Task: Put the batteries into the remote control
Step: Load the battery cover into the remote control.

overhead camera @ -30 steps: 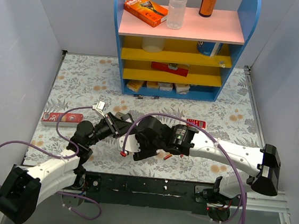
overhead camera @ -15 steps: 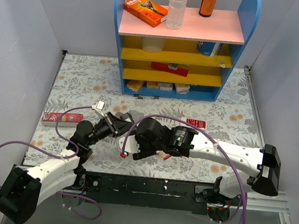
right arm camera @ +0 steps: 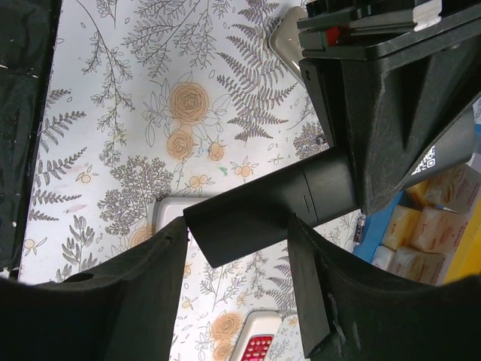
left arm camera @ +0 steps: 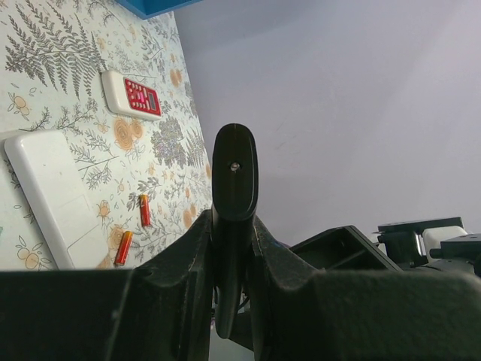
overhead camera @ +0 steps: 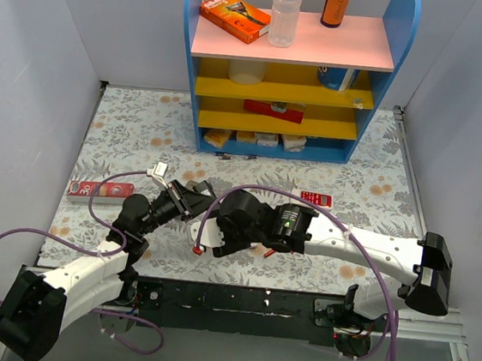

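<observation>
From above, the left gripper (overhead camera: 198, 195) and the right gripper (overhead camera: 216, 236) meet tip to tip over the floral mat (overhead camera: 126, 125). The white remote with red buttons (overhead camera: 317, 199) lies to the right of the right gripper, past its wrist, and the blue shelf unit (overhead camera: 191, 80) stands well beyond both. The plain white remote control cannot be made out here, as the right arm covers the spot beneath its gripper. In the left wrist view, the left gripper's jaws are pressed tight on a slim dark oblong piece (left arm camera: 234, 173), which stands up from between them with its rounded end free. The white remote control (left arm camera: 45, 192) lies flat on the mat to the left of the fingers, and two batteries (left arm camera: 144, 210) lie loose just beside its edge, between it and the gripper. In the right wrist view, the right gripper's jaws stand partly apart. The free end of the dark piece slants across the gap between them, reaching in from the left gripper at upper right. Whether the pads touch it I cannot tell.
</observation>
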### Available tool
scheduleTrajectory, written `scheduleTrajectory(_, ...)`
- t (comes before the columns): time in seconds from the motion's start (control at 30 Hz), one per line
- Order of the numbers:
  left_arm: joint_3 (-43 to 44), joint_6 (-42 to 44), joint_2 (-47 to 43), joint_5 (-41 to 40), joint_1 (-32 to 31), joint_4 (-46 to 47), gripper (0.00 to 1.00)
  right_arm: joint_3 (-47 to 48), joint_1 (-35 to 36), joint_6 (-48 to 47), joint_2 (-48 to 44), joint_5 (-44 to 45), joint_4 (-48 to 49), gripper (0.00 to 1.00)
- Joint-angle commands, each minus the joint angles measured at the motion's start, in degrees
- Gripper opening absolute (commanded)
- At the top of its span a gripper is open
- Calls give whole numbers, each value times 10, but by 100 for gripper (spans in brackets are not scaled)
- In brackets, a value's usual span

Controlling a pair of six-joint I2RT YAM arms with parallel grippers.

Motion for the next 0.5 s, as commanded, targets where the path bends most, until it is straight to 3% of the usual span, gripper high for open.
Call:
scheduleTrajectory(0.0, 41, -184, -23, 81, -12, 73, 0, -5, -12, -18, 20, 11, 62, 61)
scheduleTrajectory(0.17, 57, -125, -26, 74, -12, 32, 0, 8, -13, -1, 26, -12, 37, 66)
scheduleTrajectory(0.3, 97, -10, -19, 41, -11, -85, 0, -10, -14, 39, -6, -41, 43, 75)
scheduleTrajectory(0.47, 160, 124, 10, -13, -11, -238, 1, -58, -26, 146, -80, -6, 93, 91)
